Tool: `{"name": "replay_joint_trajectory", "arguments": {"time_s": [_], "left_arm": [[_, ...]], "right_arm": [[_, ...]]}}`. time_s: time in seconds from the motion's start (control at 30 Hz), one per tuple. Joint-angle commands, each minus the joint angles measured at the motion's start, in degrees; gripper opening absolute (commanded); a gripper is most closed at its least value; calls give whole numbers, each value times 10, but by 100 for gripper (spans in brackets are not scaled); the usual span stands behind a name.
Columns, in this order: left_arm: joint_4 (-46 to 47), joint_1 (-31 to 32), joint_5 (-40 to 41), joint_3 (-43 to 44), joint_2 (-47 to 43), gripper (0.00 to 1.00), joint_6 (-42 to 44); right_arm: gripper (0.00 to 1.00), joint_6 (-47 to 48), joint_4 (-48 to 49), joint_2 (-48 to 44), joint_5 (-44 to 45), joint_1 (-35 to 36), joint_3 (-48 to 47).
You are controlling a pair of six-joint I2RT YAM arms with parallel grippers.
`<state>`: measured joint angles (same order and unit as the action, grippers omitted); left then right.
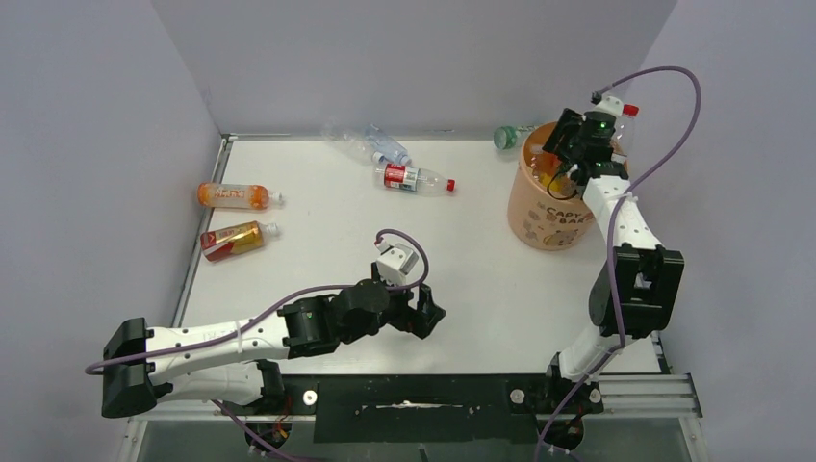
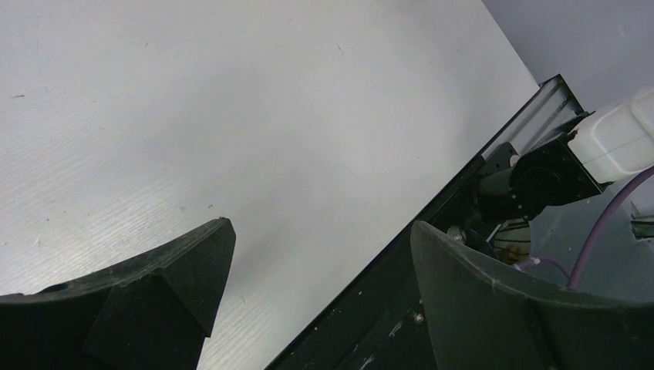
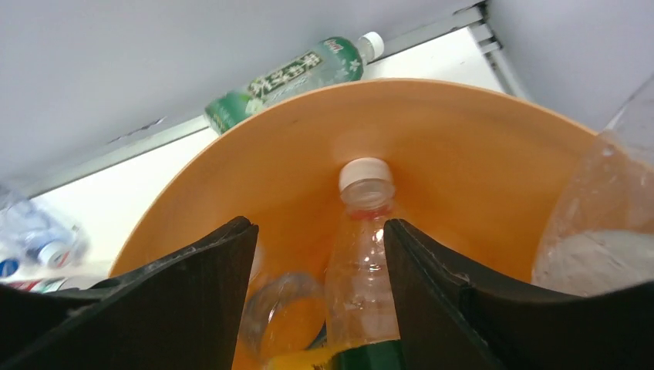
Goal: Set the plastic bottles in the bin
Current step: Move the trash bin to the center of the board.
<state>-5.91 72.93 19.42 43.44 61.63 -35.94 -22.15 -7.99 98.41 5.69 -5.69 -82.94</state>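
The pale-orange bin (image 1: 548, 217) stands at the back right. My right gripper (image 1: 558, 173) hangs over its mouth, open. In the right wrist view my right gripper (image 3: 318, 227) has a clear white-capped bottle (image 3: 362, 254) standing between its fingers inside the bin (image 3: 478, 139), beside the right finger, with a gap on the left. More bottles lie in the bin below it. A clear red-capped bottle (image 1: 625, 117) sticks out of the bin. My left gripper (image 1: 430, 318) is open and empty high over the table (image 2: 321, 225).
On the table lie an orange bottle (image 1: 234, 195), a red-orange bottle (image 1: 234, 239), a clear red-label bottle (image 1: 414, 179) and a clear blue-label bottle (image 1: 380, 144). A green bottle (image 1: 507, 137) (image 3: 293, 77) lies behind the bin by the back wall.
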Motion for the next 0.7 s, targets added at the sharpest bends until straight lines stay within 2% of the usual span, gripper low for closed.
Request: {"name": "replay_joint_trajectory", "arguments": {"time_s": [0.0,0.23,0.4,0.67], "left_arm": [[54,0,-1,0,-17,85,-7],[64,0,4,-7,-21,85,-8],[65,-1,17,-10,-25,85,-10],[6,-34,52,29,-2,86,-10]], "right_arm": [[64,-20,-98,-24,0,33,31],[73,5,-152,-113,7,32,-41],[79,15,-210,-141,20,25,-107],[80,2,-247,-176,33,11,-69]]}}
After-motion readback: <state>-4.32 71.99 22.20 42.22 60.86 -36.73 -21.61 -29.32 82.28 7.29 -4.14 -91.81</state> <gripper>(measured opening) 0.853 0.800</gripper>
